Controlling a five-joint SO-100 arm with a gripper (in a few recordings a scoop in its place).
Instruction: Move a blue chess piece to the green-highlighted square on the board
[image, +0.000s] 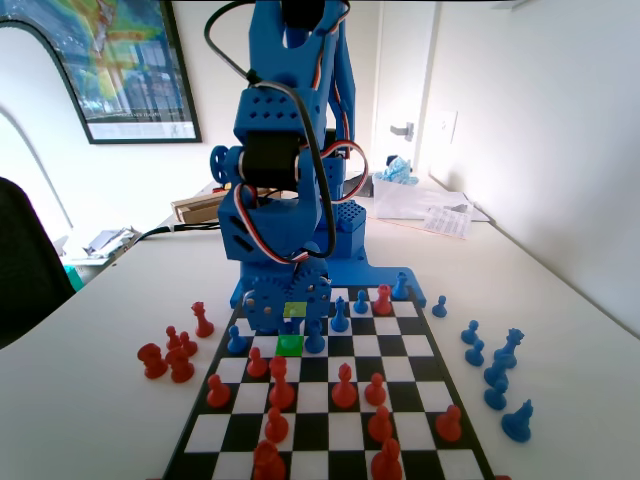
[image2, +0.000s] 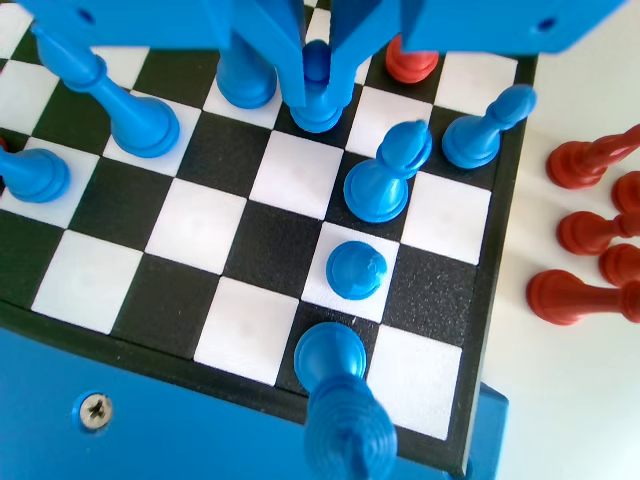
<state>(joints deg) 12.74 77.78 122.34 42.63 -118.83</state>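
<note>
In the wrist view the blue chess piece (image2: 317, 110), a small pawn, stands upright on the board (image2: 295, 175) right under the top edge. My gripper (image2: 317, 95) is shut on it, one jaw pressed to each side of its head, and its base rests on a square. The fixed view shows the gripper (image: 290, 318) low over the yellow-olive square (image: 296, 310) at the far end of the board (image: 400, 345). The green-highlighted square (image: 290, 345) lies bare, one square nearer the camera than the gripper.
Blue pieces crowd the gripper in the wrist view: a bishop (image2: 380, 185), a pawn (image2: 356, 270), a tall piece (image2: 130, 110) and a red pawn (image2: 412, 62). Captured red pieces (image: 170, 355) lie left of the board in the fixed view and captured blue pieces (image: 495, 370) right of it.
</note>
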